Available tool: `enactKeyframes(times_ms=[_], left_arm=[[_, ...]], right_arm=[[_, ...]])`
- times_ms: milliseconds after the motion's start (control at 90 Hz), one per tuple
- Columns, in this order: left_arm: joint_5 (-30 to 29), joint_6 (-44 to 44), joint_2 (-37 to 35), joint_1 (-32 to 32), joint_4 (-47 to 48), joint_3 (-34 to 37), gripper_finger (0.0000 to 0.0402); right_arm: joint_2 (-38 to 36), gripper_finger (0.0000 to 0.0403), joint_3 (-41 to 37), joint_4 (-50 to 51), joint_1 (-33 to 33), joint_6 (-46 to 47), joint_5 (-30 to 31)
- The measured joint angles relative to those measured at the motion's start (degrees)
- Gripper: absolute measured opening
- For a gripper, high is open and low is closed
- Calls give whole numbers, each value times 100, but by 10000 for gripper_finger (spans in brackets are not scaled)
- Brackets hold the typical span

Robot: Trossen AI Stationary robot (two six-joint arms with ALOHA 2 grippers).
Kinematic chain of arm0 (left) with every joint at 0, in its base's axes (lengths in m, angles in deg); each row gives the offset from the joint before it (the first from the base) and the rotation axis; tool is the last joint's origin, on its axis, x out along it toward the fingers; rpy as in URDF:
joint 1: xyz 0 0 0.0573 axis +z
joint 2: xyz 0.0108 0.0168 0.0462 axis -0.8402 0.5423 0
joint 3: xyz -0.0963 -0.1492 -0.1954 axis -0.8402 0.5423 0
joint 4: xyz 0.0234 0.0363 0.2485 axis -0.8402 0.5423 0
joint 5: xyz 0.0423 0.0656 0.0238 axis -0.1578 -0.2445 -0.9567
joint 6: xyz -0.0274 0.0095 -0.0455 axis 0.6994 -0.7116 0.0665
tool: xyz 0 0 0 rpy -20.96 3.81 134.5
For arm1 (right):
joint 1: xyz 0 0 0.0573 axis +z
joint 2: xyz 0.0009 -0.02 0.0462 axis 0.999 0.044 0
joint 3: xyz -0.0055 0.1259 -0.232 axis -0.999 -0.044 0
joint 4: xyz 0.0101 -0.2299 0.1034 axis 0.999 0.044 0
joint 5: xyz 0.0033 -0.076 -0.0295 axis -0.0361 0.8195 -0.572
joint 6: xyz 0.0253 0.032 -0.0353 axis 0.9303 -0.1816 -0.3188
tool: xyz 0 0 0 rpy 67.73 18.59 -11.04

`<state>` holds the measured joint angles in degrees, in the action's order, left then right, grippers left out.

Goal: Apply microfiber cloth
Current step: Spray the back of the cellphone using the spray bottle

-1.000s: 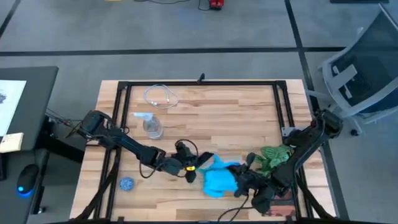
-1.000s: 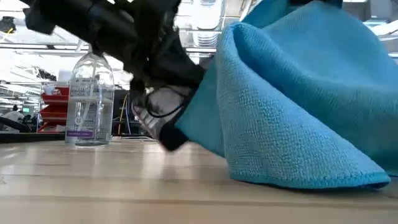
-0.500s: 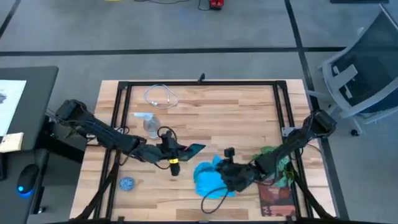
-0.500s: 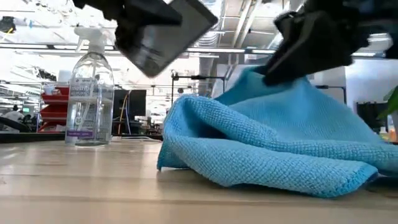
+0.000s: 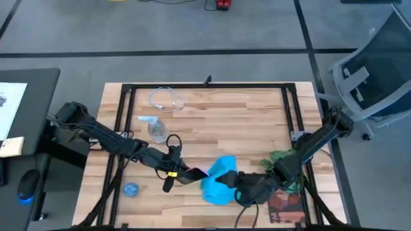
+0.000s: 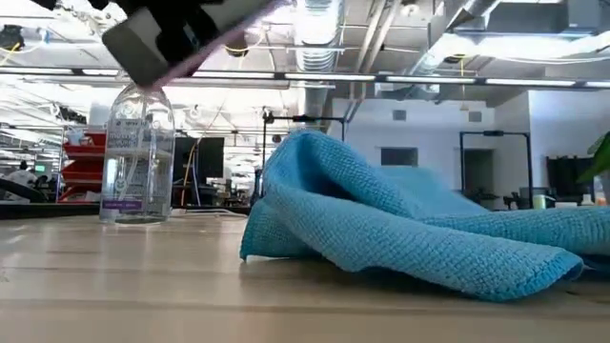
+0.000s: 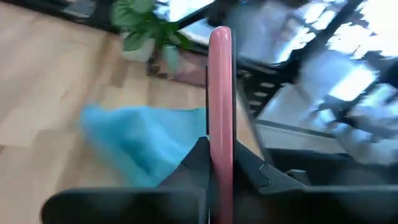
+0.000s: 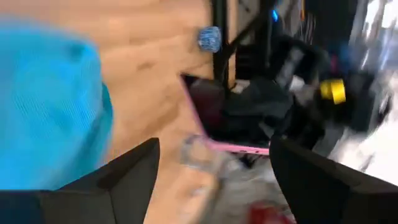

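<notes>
The microfiber cloth (image 5: 217,183) is seen as a rumpled sky-blue heap on the wooden surface (image 5: 237,119), in the lower middle of the high view, slightly right of centre. In the low view the cloth (image 6: 400,229) fills the centre and right of the frame, its folded edge resting on the surface, with one fold raised into a peak.

The left end effector (image 5: 178,174) is placed just left of the cloth in the high view, and a phone (image 5: 196,173) with a pink edge is pinched between its fingers. In the left wrist view the phone (image 7: 220,106) is shown edge-on, standing upright between the two dark fingers, with the cloth (image 7: 143,140) lying beyond it. In the low view the phone (image 6: 181,38) appears at the upper left, tilted and raised above the surface.

The right end effector (image 5: 239,189) is found at the right side of the cloth in the high view; in the right wrist view its fingers (image 8: 130,168) are spread apart and nothing is held between them, with the cloth (image 8: 50,106) at the left of that frame.

A clear spray bottle (image 5: 154,128) stands in the upper left part of the surface, a coiled cable (image 5: 166,99) lies beyond it, a small round blue disc (image 5: 131,189) lies at the lower left, and a green plant (image 5: 286,163) is seen at the right.
</notes>
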<state>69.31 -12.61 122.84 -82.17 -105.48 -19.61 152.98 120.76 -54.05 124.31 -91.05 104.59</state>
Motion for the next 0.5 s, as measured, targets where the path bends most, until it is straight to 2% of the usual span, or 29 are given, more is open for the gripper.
enactKeyframes(times_ms=[222,500], left_arm=[[382,180,1,127,-117,-7,7],[423,428,66,159,-114,-10,7]], right_arm=[[402,291,7,-922,-326,-2390,-3],[1073,291,211,-1553,-734,-3019,-27]])
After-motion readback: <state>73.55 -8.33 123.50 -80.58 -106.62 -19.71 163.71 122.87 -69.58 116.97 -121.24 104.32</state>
